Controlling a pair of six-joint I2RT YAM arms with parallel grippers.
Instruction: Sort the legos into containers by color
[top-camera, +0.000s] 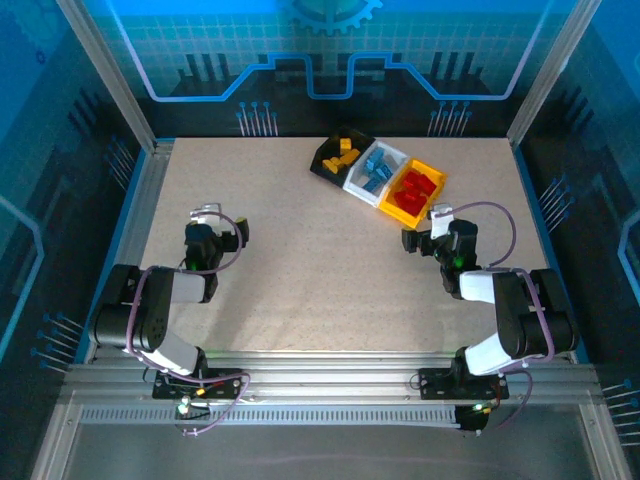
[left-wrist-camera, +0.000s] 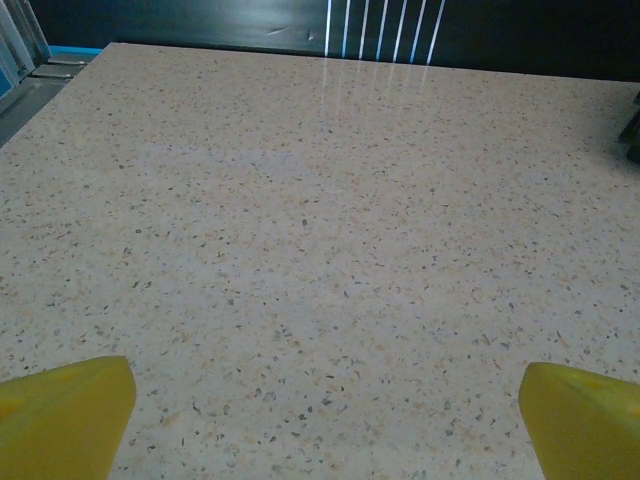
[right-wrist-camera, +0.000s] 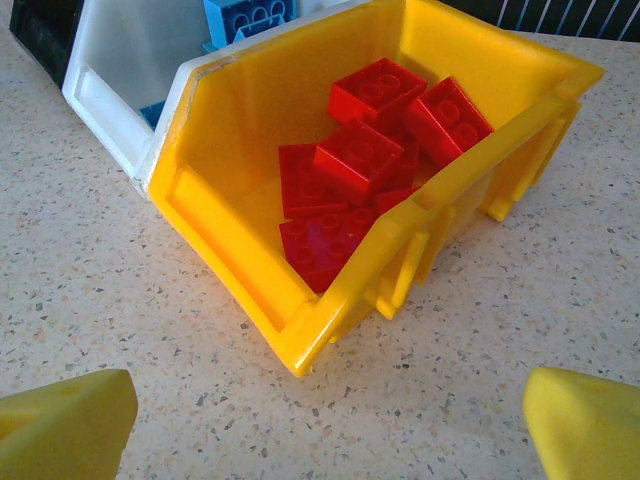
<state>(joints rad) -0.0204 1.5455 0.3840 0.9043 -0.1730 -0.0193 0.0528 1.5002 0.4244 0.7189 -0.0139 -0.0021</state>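
Across the far right part of the speckled beige table, the top view gives you three bins touching in a row: a small square black plastic bin with yellow-orange studded bricks, a small white plastic bin with blue studded bricks, and a small yellow plastic bin with red studded bricks. The row's long axis runs diagonally, black bin back and left, yellow bin closest to your right arm. At this size you cannot make out which way single bricks face. The left gripper sits well apart from the bins, and the right gripper is near the yellow bin.

From the left wrist, you see yellow fingertips cropped in the bottom corners, spread wide over the tabletop. A dark object at the right edge is cut off, and you cannot tell what it is.

From the right wrist, the yellow bin turns one corner toward you. Its red bricks lie piled and tilted, studs mostly up. The white bin touches it behind, the blue bricks are clipped by the top edge, and the black bin shows a corner. Your right fingertips stand wide apart, short of the bin.
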